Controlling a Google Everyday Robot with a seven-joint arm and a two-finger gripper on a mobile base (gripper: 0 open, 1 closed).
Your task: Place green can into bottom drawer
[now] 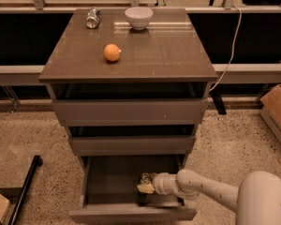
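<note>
Speckled floor (33, 135), grey-brown cabinet (131, 111): gripper (145, 186) sits inside open bottom drawer (107, 184), lower centre; it holds a small object.

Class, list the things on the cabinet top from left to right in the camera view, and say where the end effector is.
Silver can, orange, white bowl; end effector inside the open bottom drawer.

1. Gripper (148, 182), lower centre, inside bottom drawer (131, 214); object (144, 189) at its tip too dim to identify.
2. Cardboard box (276, 109) cut by right edge.
3. Robot body (267, 200) cut off, lower right corner.
</note>
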